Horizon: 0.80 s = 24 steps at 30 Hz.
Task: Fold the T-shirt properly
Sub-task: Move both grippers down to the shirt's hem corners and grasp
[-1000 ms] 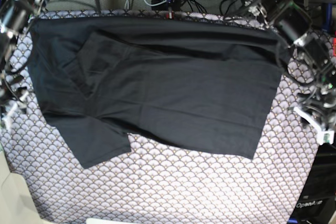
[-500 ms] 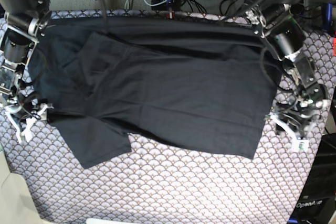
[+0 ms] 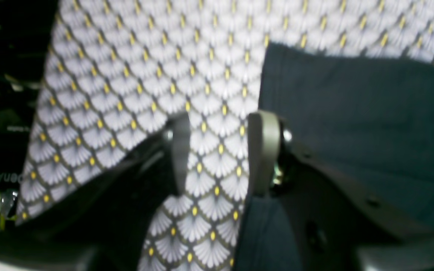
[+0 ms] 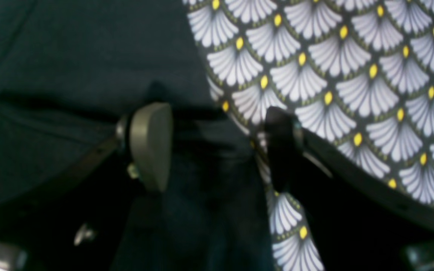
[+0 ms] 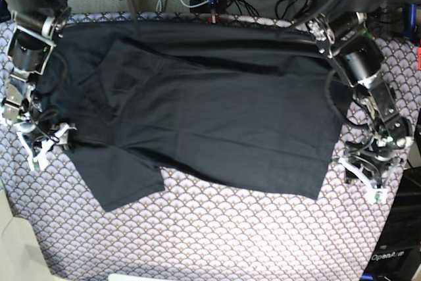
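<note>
Black T-shirt [image 5: 197, 116] lies mostly spread on the tabletop [image 5: 250, 235], only its far edge doubled over. Both pincers, left [image 5: 365, 174] and right [image 5: 41, 141], gape empty at opposite edges; folding has barely begun.

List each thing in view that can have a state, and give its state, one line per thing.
T-shirt: spread flat on the cloth, partly folded, wrinkled, not gripped.
Left gripper: open, over the tablecloth beside the shirt's edge.
Right gripper: open, straddling the shirt's edge.
Tablecloth: lying flat.
</note>
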Each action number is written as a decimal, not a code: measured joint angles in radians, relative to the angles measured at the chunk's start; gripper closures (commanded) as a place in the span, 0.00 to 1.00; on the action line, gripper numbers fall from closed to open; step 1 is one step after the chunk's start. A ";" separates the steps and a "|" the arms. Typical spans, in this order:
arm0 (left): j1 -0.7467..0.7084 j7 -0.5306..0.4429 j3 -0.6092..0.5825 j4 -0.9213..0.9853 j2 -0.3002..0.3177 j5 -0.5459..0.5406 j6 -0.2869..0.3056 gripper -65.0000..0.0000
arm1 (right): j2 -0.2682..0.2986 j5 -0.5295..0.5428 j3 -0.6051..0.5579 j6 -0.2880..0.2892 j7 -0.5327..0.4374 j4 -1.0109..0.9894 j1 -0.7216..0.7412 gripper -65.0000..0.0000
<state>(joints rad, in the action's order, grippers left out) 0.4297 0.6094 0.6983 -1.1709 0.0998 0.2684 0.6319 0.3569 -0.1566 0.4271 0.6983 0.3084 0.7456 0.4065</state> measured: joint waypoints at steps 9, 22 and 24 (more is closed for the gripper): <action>0.030 -0.002 0.001 0.043 0.003 -0.004 -0.004 0.62 | -0.014 0.000 -0.002 0.001 0.001 0.002 0.003 0.85; 0.143 -0.325 -0.001 0.435 0.008 0.000 -0.259 0.31 | -0.027 0.007 -0.002 0.000 -0.022 0.007 -0.013 1.00; 0.155 -0.362 -0.001 0.474 0.006 0.000 -0.270 0.31 | -0.026 0.007 -0.002 0.000 -0.023 0.007 -0.014 1.00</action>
<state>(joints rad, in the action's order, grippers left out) 0.5846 0.2478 0.6971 -0.6971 0.1055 0.2687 0.3614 0.3305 -0.1493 0.4252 0.6987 0.2852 0.7528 0.3927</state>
